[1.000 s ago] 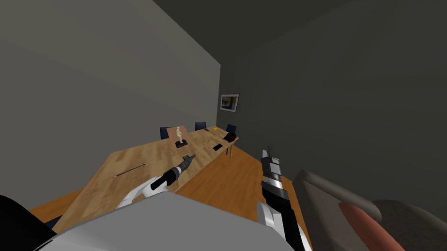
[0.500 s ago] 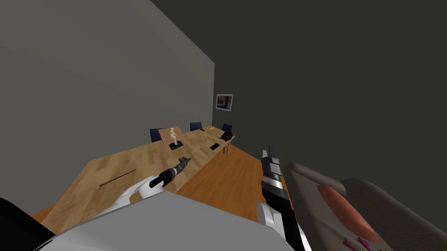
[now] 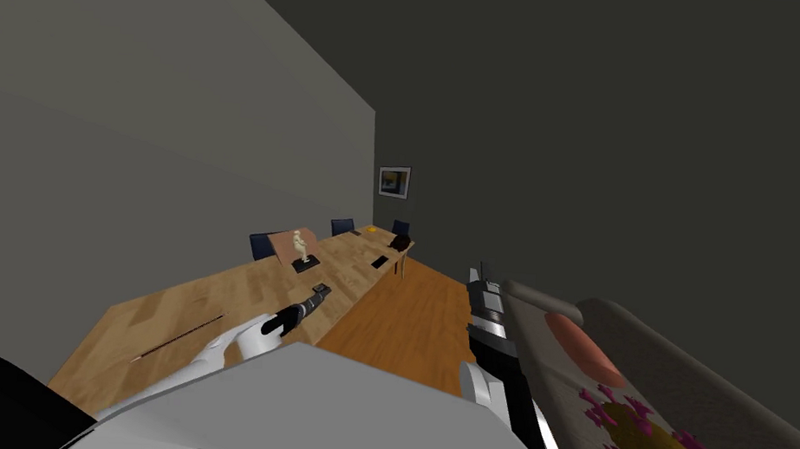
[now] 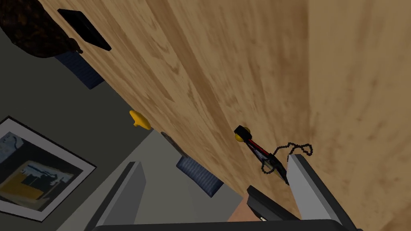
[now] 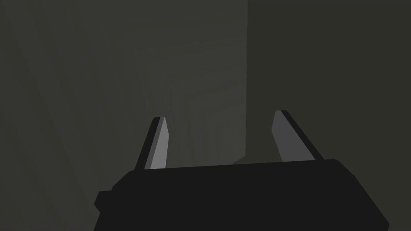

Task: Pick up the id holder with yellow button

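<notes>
A long wooden table [image 3: 211, 301] runs from the lower left toward the middle of the head view, and a grey sofa [image 3: 725, 411] takes the lower right. Right of centre, above the floor [image 3: 401, 322], the right gripper [image 5: 218, 136] has its fingers spread and empty. The left gripper [image 4: 216, 172] hangs over the table, wide open, gripping nothing. The id holder [image 4: 259, 152], black with a yellow button and a bead chain, lies on the table just beside one of that gripper's fingers [image 4: 305, 180]

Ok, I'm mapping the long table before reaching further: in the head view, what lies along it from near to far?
Thin dark rod → left gripper → pale figurine → flat black item → dark brown lump → small yellow item.
</notes>
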